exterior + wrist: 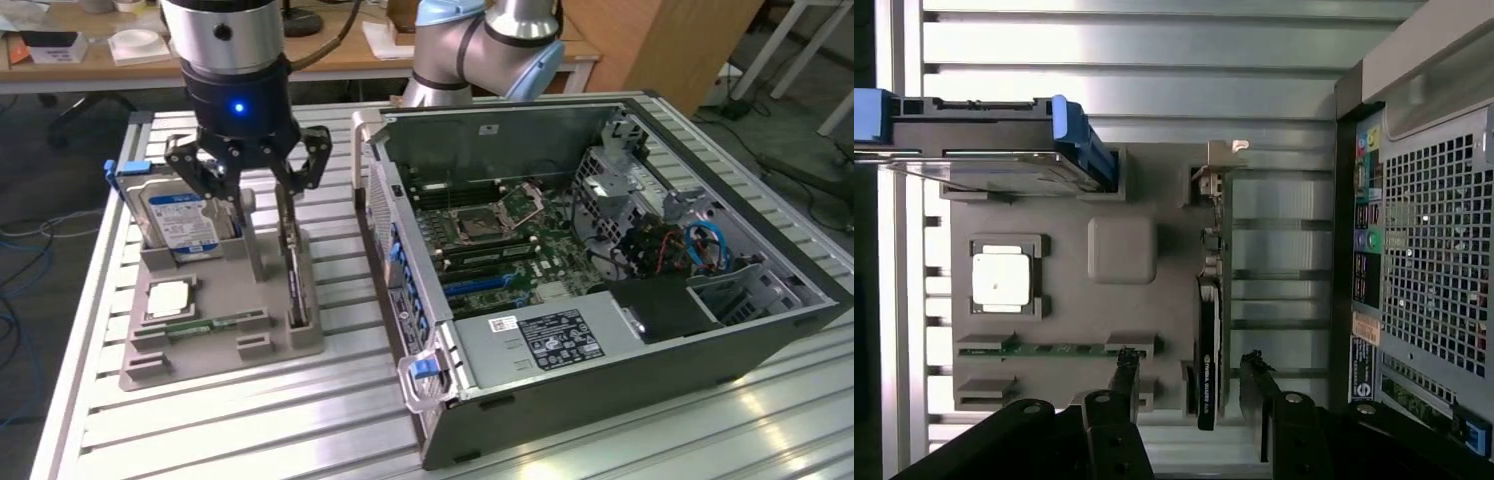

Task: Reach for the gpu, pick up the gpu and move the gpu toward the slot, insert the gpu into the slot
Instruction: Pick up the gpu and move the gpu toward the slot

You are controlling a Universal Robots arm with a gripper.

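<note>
The gpu [291, 270] [1208, 350] is a thin dark card standing on edge in a groove of the grey holder [214, 355] [1122, 250]. Its metal bracket end is the end farthest from the gripper in the wrist view. My gripper [256, 180] [1189, 375] hangs open just above the card. One finger [1124, 375] is on each side of the card's line, and neither touches it. The slot [470, 286] is a long narrow strip on the motherboard inside the open computer case [601, 340], toward the exterior view's right.
On the same holder are a silver hard drive with a blue label [180, 215] [994, 150], a square processor [170, 298] [1002, 278] and a green memory stick [220, 322] [1054, 350]. The case's perforated rear wall [1434, 250] stands close beside the holder. Everything rests on a ribbed aluminium table [267, 420].
</note>
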